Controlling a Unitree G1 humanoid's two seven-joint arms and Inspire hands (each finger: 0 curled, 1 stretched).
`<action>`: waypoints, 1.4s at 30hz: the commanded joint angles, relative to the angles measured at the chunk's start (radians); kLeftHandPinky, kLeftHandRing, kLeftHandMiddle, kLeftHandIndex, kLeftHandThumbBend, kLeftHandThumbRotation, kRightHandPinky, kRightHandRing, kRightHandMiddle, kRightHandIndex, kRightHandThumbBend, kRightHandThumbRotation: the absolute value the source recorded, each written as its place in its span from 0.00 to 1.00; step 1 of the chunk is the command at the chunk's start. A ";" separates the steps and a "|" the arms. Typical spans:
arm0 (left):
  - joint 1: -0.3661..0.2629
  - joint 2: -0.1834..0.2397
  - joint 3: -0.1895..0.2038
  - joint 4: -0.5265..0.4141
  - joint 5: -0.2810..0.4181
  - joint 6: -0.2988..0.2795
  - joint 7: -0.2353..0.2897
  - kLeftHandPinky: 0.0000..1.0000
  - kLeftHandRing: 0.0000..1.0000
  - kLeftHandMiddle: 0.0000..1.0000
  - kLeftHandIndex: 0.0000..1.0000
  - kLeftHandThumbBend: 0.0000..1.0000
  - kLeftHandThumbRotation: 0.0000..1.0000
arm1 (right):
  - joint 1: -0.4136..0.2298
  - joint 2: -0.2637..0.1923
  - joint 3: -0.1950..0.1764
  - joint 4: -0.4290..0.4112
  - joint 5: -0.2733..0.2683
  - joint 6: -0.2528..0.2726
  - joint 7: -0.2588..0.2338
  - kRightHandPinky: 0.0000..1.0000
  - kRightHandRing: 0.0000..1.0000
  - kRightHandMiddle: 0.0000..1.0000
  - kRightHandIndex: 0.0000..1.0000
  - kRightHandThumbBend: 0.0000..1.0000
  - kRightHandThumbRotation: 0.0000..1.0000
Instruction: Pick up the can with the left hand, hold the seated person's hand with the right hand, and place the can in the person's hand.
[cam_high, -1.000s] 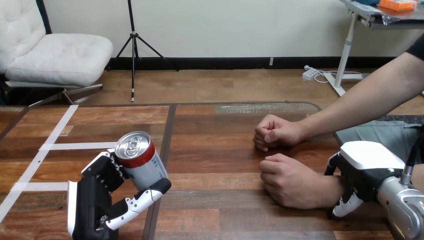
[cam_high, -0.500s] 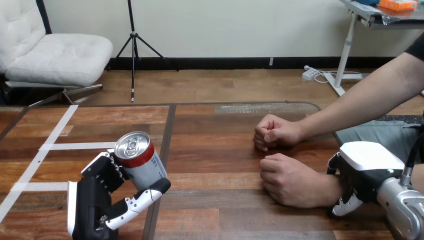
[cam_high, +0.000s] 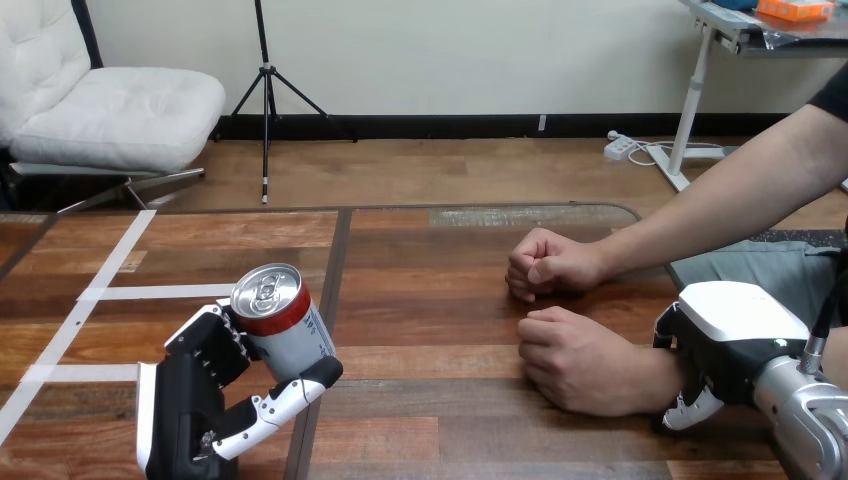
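Hardly anything has shifted in the head view over the last second: the can (cam_high: 285, 325) sits a touch further right and the right hand (cam_high: 725, 345) has crept slightly toward the desk's left edge. The left hand (cam_high: 190, 400), above the near left part of the desk (cam_high: 430, 430), has its fingers (cam_high: 215, 345) and thumb curled round the tilted can, whose top leans toward the left edge. By the right edge, the right hand lies over the wrist of the person's nearer hand (cam_high: 575, 360); whether it grips I cannot tell. That hand is a closed fist, knuckles up, as is the person's farther hand (cam_high: 545, 265). If the fist stays closed, the can would likely find no palm to land in and roll off. The tilt could also let it slip during the carry.
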 joint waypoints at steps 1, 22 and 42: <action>-0.035 0.006 0.002 -0.074 0.001 -0.007 0.000 0.42 0.43 0.48 0.51 0.73 0.00 | 0.030 -0.007 0.025 0.045 0.022 -0.020 -0.008 0.36 0.45 0.51 0.49 0.77 0.00; -0.046 0.009 0.002 -0.063 0.008 -0.009 0.002 0.42 0.43 0.48 0.51 0.73 0.00 | 0.037 -0.042 -0.016 -0.100 0.015 0.018 0.033 0.33 0.42 0.50 0.50 0.74 0.00; -0.059 0.002 -0.003 -0.047 0.036 -0.006 0.017 0.42 0.43 0.48 0.51 0.73 0.00 | 0.049 -0.066 -0.094 -0.293 0.019 0.047 0.093 0.31 0.40 0.47 0.51 0.81 0.00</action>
